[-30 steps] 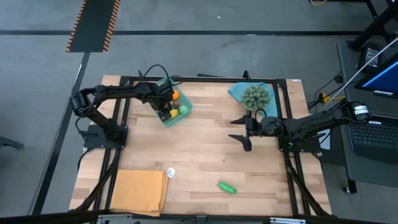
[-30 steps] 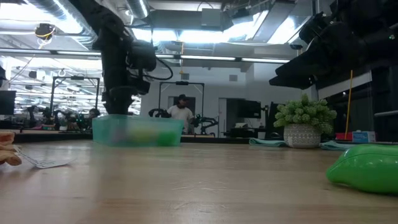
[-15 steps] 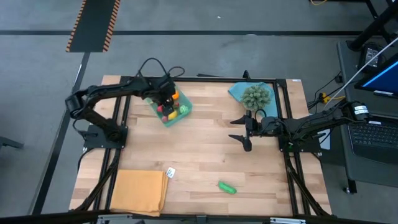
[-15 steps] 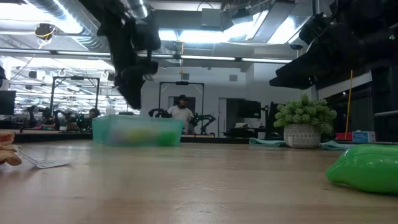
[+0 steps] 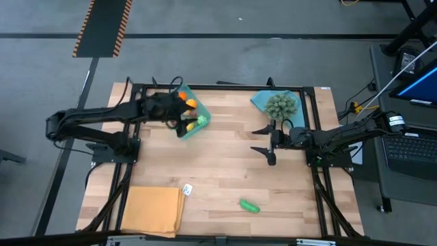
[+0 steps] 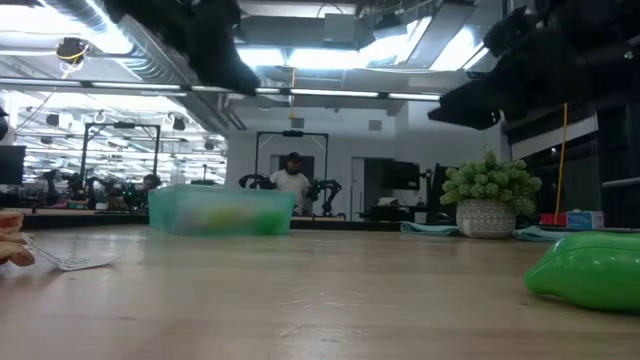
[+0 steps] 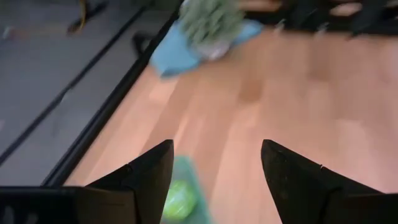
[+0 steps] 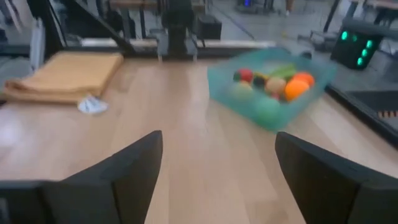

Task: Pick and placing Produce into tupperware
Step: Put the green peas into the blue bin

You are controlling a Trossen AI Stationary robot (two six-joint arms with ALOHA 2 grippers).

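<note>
The teal tray (image 5: 199, 128) stands at the table's far left and holds orange, yellow, red and green produce; it also shows in the low view (image 6: 220, 212) and the right wrist view (image 8: 267, 87). My left gripper (image 5: 181, 117) hovers open and empty above the tray's left part; in the left wrist view (image 7: 214, 146) a green piece (image 7: 180, 199) lies below its fingers. A green piece of produce (image 5: 249, 206) lies alone on the table near the front. My right gripper (image 5: 263, 143) is open and empty at mid-table right, and shows in its wrist view (image 8: 217, 134).
A bushy grey-green plant (image 5: 280, 105) stands on a blue cloth at the far right. An orange-tan mat (image 5: 153, 210) lies at the near left, with a small white piece (image 5: 187, 189) beside it. Bare wood lies between the tray and the lone green piece.
My left gripper has risen from just above the tray and shifted a little to the right. The tray has stayed in place.
</note>
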